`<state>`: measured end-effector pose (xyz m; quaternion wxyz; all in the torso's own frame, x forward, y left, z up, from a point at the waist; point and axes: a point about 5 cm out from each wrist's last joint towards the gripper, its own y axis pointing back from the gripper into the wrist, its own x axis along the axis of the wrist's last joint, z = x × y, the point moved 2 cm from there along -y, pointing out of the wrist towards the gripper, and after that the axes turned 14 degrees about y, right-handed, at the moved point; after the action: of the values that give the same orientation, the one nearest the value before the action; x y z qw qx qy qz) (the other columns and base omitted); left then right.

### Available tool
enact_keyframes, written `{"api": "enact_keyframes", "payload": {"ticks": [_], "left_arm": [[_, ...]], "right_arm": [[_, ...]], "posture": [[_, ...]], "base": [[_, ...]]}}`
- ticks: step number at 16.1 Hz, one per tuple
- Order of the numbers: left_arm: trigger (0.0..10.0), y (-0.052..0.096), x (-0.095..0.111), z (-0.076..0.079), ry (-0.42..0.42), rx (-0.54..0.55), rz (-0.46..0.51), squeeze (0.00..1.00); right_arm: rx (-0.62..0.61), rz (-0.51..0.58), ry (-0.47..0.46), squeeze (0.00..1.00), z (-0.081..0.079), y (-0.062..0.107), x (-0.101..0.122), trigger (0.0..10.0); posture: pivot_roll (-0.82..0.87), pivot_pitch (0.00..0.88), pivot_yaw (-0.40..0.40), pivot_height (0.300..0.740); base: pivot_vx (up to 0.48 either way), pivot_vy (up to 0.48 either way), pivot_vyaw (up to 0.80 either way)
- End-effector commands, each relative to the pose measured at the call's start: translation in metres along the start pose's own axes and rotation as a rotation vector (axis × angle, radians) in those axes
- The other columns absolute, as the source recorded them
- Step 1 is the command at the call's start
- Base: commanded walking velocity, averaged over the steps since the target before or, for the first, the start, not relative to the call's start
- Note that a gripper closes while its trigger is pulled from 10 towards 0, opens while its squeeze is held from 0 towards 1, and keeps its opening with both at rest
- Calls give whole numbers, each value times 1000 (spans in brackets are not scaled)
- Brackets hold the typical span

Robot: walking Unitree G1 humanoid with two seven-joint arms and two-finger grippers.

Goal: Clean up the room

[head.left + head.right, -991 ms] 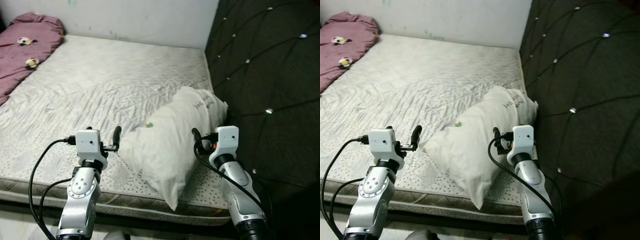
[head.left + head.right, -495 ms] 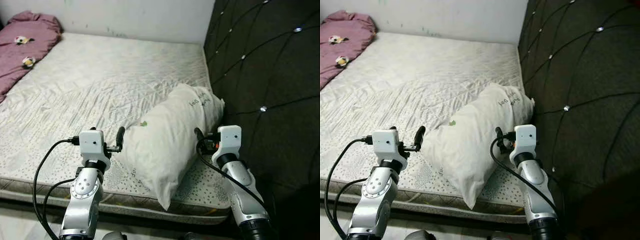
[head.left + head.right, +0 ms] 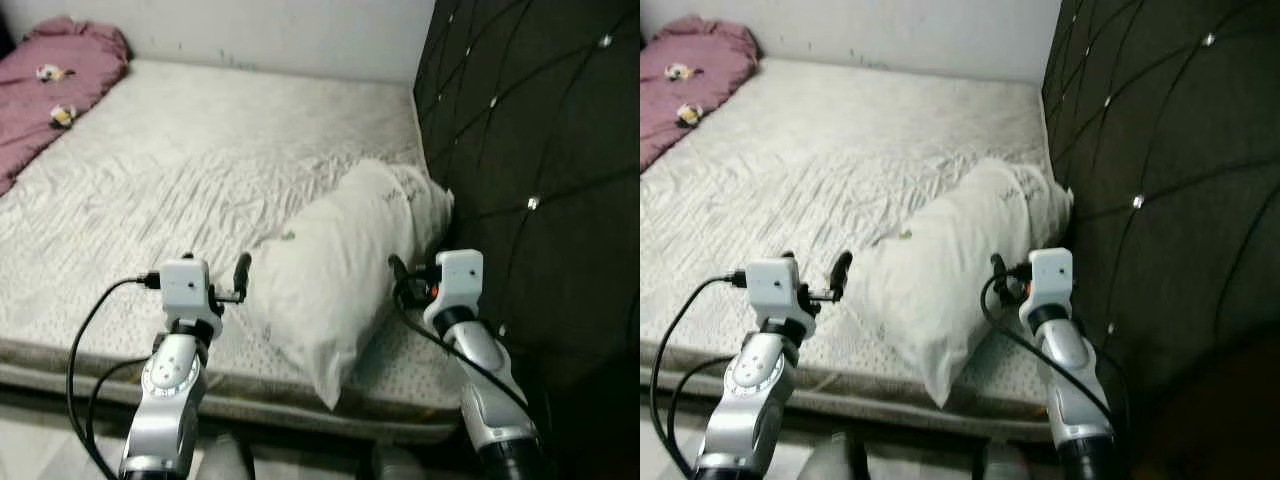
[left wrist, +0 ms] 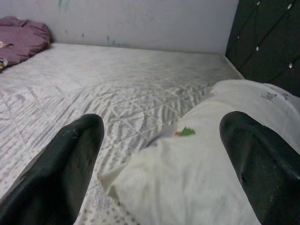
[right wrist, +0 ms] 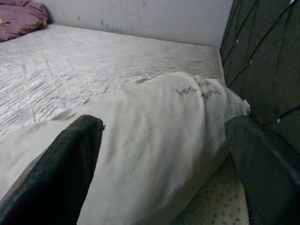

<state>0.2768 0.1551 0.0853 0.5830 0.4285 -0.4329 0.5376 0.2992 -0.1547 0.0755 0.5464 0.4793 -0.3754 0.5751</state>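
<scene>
Bare quilted mattress (image 3: 200,160) bearing a white pillow (image 3: 340,270) beside a dark headboard (image 3: 530,150)

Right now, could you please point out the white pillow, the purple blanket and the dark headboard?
white pillow (image 3: 335,275), left eye view, its middle.
purple blanket (image 3: 60,75), left eye view, upper fold.
dark headboard (image 3: 540,130), left eye view, quilted panel.

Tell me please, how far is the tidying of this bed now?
Done: nothing clearly. In hand: the left tool and right tool, both open, flank the white pillow, which is not gripped. Left: placing the pillow, lying askew near the mattress edge, and the purple blanket.
</scene>
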Motion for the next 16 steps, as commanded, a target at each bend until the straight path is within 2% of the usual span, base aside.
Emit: {"api": "enact_keyframes", "payload": {"ticks": [1, 14, 16], "left_arm": [[10000, 1, -2, -1, -12, 1, -10, 0], [10000, 2, -2, 2, 2, -23, -13, 0], [10000, 2, -2, 4, 6, -34, -11, 0]], "right_arm": [[2, 4, -6, 0, 1, 0, 1, 10000], [7, 4, 5, 0, 0, 0, 1, 10000], [9, 4, 6, 0, 0, 0, 1, 10000]], "posture": [[-34, 0, -17, 627], [-36, 0, -18, 627], [-35, 0, -21, 627]], "base": [[0, 0, 0], [0, 0, 0], [302, 0, 0]]}}
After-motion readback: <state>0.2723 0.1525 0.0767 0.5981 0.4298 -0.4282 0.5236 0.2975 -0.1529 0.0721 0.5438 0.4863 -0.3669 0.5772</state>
